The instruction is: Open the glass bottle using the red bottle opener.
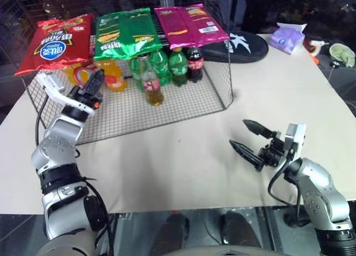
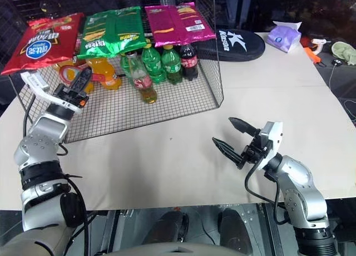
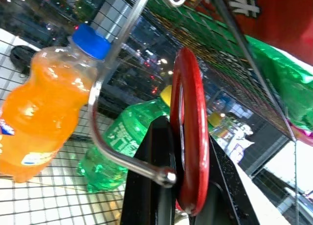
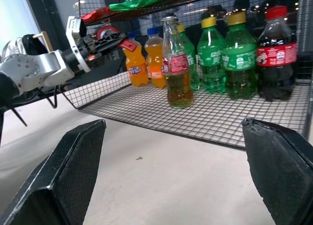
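The glass bottle (image 1: 151,80) stands on the wire rack's (image 1: 167,108) lower shelf, in front of other bottles (image 1: 169,65); snack bags (image 1: 127,32) lie on top. The rack sits on the tabletop (image 1: 183,167).

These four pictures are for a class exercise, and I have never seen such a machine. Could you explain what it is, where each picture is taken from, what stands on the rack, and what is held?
It is a robot with two arms, each ending in two black fingers. Two pictures look down from its head; the other two come from a camera on each wrist.

On the table stands a wire rack. On its lower shelf are orange soda bottles, green bottles, a dark cola bottle, and in front a small glass bottle with a red label. Snack bags lie on top.

The left gripper is shut on the red bottle opener, beside the orange bottles. The right gripper hangs open above the table, holding nothing.
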`<state>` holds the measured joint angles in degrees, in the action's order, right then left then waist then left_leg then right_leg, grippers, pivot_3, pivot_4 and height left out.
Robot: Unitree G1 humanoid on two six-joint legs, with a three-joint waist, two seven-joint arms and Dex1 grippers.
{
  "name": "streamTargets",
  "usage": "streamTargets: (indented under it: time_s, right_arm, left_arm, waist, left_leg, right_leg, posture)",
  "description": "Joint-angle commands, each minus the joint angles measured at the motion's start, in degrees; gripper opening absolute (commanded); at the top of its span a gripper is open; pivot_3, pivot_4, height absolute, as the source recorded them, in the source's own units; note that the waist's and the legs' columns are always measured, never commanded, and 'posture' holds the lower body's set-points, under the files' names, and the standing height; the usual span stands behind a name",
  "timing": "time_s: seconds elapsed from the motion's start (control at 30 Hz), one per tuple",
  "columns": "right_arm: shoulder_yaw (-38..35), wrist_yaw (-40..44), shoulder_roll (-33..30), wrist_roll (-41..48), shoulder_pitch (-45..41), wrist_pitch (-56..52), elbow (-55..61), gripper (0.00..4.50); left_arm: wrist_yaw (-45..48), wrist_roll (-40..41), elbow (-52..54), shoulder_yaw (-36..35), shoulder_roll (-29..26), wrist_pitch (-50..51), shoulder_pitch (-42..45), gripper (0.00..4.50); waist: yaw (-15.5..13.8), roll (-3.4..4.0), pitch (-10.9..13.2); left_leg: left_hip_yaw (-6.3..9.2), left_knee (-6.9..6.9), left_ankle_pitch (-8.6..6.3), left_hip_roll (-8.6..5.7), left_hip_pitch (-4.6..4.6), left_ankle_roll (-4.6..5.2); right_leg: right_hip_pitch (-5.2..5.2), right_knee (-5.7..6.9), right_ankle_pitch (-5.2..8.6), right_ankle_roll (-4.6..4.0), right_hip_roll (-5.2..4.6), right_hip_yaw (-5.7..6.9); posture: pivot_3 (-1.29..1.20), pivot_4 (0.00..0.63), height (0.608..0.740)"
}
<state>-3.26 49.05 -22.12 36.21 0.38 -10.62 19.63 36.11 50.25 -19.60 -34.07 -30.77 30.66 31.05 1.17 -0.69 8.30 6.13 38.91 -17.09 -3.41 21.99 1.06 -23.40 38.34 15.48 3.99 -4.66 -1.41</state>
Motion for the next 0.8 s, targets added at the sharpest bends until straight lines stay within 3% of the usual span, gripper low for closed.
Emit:
streamTargets:
  time_s: [0.03,0.6,0.8]
  right_arm:
    - [-1.23,1.05,0.09,1.72,-0.81,1.28,1.64,4.50]
    - [-0.34,4.49,0.01,3.95,-2.61,0.44,1.94,4.50]
    - [0.58,3.95,0.10,3.79,-4.30,-0.34,2.89,4.50]
  left_arm:
    - [0.39,2.92,3.48,-3.01,-0.81,0.68,-1.47,0.02]
    - [0.40,14.42,16.66,-4.61,0.79,8.60,-9.94,0.02]
    - [2.08,17.61,23.50,0.36,1.52,13.25,-12.43,0.02]
  waist:
    - [-0.01,0.00,0.00]
    - [-0.36,0.00,0.00]
    - [-0.31,0.00,0.00]
  left_leg:
    - [0.00,0.00,0.00,0.01,0.00,0.00]
    - [-0.05,0.03,0.00,0.06,-0.04,0.00]
    - [-0.08,0.03,0.00,0.07,-0.05,-0.01]
  right_leg:
    - [-0.02,0.01,0.00,0.00,0.01,-0.01]
    - [-0.04,0.06,0.00,0.00,0.02,-0.06]
    - [-0.04,0.06,0.00,0.00,0.03,-0.10]
  posture:
    - [0.00,0.150,0.740]
    - [0.00,0.150,0.740]
    - [0.00,0.150,0.740]
